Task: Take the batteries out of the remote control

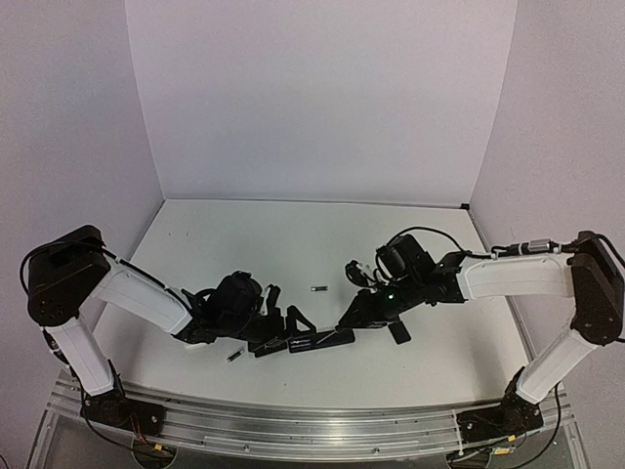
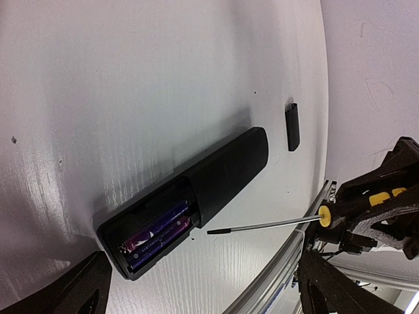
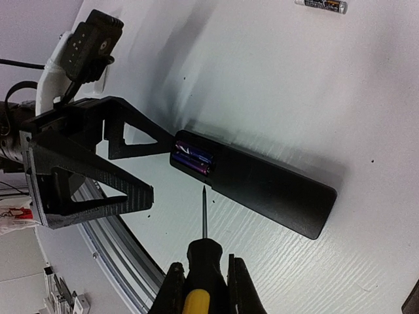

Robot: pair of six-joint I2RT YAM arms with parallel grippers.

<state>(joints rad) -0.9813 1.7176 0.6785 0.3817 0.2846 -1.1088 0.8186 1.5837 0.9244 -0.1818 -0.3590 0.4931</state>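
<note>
Two batteries [image 2: 157,234] sit in the remote [image 2: 229,163]; right end effector [image 3: 204,288] clamps the screwdriver [image 3: 203,252], left end effector [image 2: 203,275] spread wide.

Top cam: fixed, high over the near edge of the bench [image 1: 293,244], tilted down and forward, far enough out to take in the whole top. Left wrist cam: close, looks out along the left hand [image 2: 203,261] at the remote [image 2: 216,170], with the right hand [image 2: 366,199] at the frame edge. Right wrist cam: close, faces back from the other side. Both wrist views share the remote and screwdriver [image 3: 204,254]; top cam sees it all.
</note>
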